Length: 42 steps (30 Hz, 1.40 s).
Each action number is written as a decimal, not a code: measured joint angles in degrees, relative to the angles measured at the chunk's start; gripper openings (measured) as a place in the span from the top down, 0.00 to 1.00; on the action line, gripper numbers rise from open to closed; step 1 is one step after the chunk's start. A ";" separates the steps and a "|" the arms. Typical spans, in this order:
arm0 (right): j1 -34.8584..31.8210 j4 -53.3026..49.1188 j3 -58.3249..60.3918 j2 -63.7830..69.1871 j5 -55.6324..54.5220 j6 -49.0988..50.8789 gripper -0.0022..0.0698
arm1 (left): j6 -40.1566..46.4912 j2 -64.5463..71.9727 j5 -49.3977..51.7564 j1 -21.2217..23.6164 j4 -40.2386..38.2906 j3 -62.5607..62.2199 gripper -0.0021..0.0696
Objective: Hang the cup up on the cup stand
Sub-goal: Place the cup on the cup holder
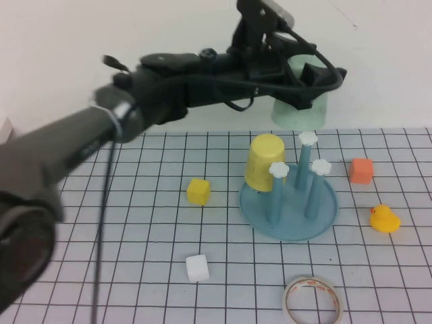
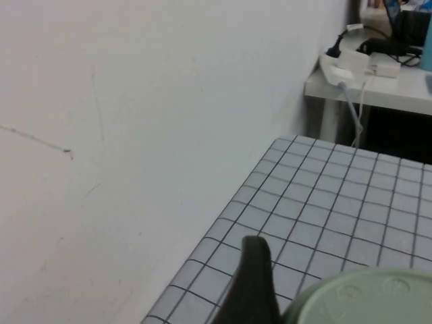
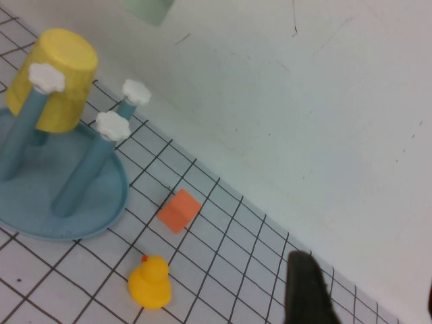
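Nearest on the gridded surface (image 1: 135, 270) a tape roll (image 1: 312, 302) is seen, then the cup stand (image 1: 289, 214) with a yellow cup (image 1: 264, 162) inverted over one peg. Farther back, above the stand, a mint-green cup (image 1: 300, 108) is held upright, its long axis vertical and base uppermost, by the left gripper (image 1: 312, 79) with jaws closed on it. Of the right gripper (image 3: 358, 290), off to the stand's right, only one dark finger is shown, so its jaws cannot be judged.
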 joint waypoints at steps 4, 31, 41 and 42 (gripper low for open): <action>0.00 0.00 0.00 0.00 0.00 0.00 0.46 | 0.00 5.32 -1.16 -0.76 0.04 -5.71 0.22; 0.00 0.00 0.00 0.00 -0.24 0.00 0.46 | 0.30 20.05 -14.67 -3.90 -0.73 -16.26 0.22; 0.00 0.00 0.00 0.00 -0.24 0.00 0.46 | 0.30 21.84 -14.02 -3.90 -0.84 -16.40 0.22; 0.00 0.00 0.00 0.00 -0.24 0.00 0.46 | 0.30 21.84 -13.75 -3.90 -0.84 -16.70 0.23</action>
